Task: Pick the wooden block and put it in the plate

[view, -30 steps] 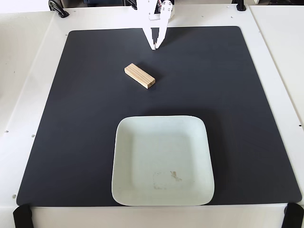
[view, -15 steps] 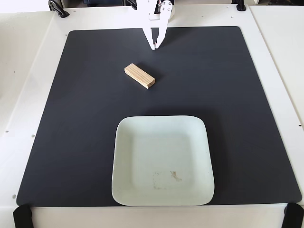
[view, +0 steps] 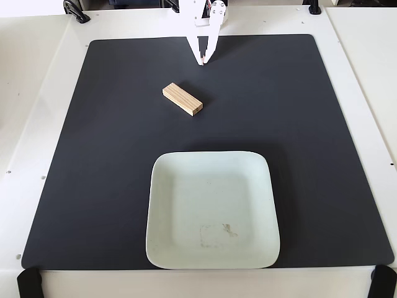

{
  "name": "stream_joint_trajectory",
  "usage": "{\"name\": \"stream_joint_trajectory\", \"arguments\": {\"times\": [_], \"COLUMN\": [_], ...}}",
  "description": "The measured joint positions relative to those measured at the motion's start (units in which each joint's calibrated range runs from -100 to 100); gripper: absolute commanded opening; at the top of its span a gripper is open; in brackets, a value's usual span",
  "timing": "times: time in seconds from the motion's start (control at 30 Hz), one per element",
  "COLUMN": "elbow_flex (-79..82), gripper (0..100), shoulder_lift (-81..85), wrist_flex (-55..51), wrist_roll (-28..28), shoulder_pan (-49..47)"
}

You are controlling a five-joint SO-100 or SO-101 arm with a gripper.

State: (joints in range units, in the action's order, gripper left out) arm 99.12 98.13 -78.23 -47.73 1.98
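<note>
Nearest me sits the plate (view: pixel 162 211), bare, at lower centre. Above it, the wooden block (view: pixel 182 99) lies slantwise on the black mat (view: pixel 322 155). At top centre, the gripper (view: pixel 204 61) hangs nearly closed, holding nothing. It should open wide, turn square across the block's narrow sides, then descend.

Place: looks like a lab/robot test bench, not a home.
Table (view: pixel 37 93): plain white, fills the frame, w/ small screw holes near left & right edges.
Mat (view: pixel 298 124): big black work mat, centered on table.
Clamps: black, at lower left corner (view: pixel 30 284) & lower right corner (view: pixel 383 282); more black fittings at upper left (view: pixel 75 11).
Arm: white robot arm w/ gripper (view: pixel 204 61) at top center.
Clutter: staged, only a wooden block (view: pixel 183 99) & a plate (view: pixel 167 186) on mat.
</note>
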Motion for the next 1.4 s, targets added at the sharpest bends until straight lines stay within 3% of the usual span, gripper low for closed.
{"name": "stream_joint_trajectory", "arguments": {"times": [0.2, 0.4, 0.63, 1.03, 1.17, 1.4], "elbow_flex": [-4.30, -20.20, -46.03, -81.95, -87.83, -91.00], "gripper": [1, 1, 1, 1, 1, 1], "shoulder_lift": [-1.36, -12.08, -35.64, -72.65, -79.63, -85.41], "wrist_flex": [-1.62, -8.42, -8.93, -8.84, -8.84, -8.84], "wrist_roll": [-0.05, 1.56, 13.51, 44.24, 47.47, 46.32], "shoulder_pan": [0.58, 0.39, 0.10, 1.16, 0.97, 3.67]}}
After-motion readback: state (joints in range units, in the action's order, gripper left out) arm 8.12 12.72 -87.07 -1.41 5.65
